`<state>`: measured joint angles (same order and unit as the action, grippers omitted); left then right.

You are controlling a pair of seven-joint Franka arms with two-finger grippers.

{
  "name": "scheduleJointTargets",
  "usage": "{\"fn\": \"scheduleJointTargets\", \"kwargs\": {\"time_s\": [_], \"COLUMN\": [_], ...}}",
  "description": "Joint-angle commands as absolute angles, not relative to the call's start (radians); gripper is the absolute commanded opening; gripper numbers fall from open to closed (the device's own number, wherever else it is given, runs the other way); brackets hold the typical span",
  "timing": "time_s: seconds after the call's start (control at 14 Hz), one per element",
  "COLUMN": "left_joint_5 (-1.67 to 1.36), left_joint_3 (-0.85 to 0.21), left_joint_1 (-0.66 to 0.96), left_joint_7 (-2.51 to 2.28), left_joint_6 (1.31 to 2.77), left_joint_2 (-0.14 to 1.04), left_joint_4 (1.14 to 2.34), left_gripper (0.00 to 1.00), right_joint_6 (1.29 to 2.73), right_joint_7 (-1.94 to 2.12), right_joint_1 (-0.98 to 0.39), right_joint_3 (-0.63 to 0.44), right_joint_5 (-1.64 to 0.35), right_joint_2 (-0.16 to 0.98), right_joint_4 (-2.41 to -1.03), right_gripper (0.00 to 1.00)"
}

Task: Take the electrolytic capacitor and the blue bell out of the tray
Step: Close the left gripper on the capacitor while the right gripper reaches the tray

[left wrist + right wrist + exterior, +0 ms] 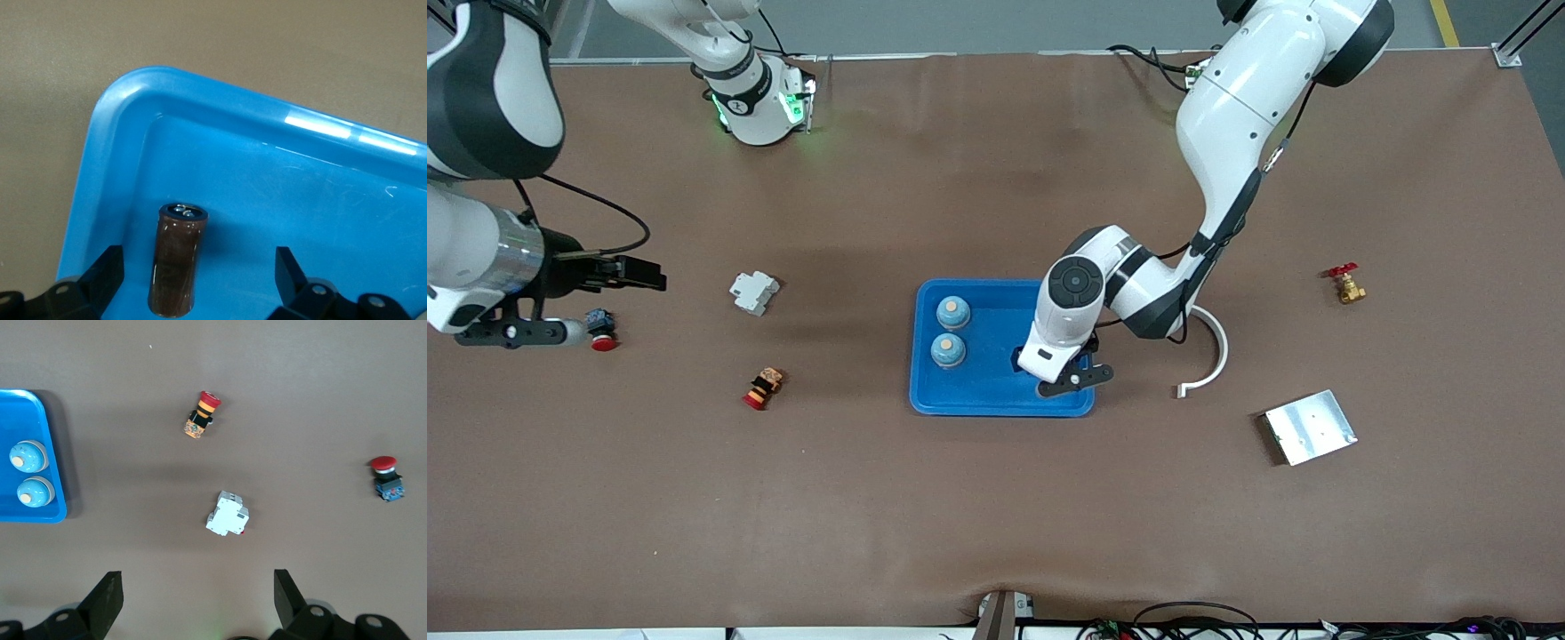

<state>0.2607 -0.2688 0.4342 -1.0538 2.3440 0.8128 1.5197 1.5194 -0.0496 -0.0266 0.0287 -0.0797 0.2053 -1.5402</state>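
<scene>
A blue tray (996, 396) lies mid-table. Two light blue bells (952, 312) (948, 350) stand in it toward the right arm's end. My left gripper (1060, 369) is low over the tray's other end, open. In the left wrist view a dark brown capacitor (177, 260) lies on its side on the tray floor (280, 187) between the open fingers (107, 273), touching neither. In the front view the left hand hides the capacitor. My right gripper (639, 274) waits open and empty, up over the right arm's end of the table. Its wrist view shows the bells (28, 456) (35, 491).
A white breaker (753, 292), an orange-and-red button (762, 388) and a red push button (601, 331) lie toward the right arm's end. A white curved piece (1209, 356), a metal plate (1310, 427) and a brass valve (1346, 284) lie toward the left arm's end.
</scene>
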Motion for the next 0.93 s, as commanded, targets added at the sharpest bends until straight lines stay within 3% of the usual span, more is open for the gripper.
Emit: {"fn": "scheduleJointTargets", "kwargs": {"time_s": [0.0,0.86], "left_joint_5": [0.291,0.291], "left_joint_3": [-0.258,-0.258], "left_joint_1": [0.446,0.449], "left_joint_7": [-1.081,-1.095], "left_joint_6": [2.352,2.37], "left_joint_2": [0.824,0.833], "left_joint_4": [1.503,1.522], "left_gripper": [1.0,1.0], "right_joint_6": [1.539,1.758], "right_joint_7": [-0.096,-0.314], "right_joint_1": [-0.061,-0.288], "right_joint_3": [0.026,0.028], "right_joint_5": [-0.104,-0.133], "right_joint_2": [0.227,0.302], "right_joint_4": [-1.543,-1.657], "right_gripper": [1.0,1.0]}}
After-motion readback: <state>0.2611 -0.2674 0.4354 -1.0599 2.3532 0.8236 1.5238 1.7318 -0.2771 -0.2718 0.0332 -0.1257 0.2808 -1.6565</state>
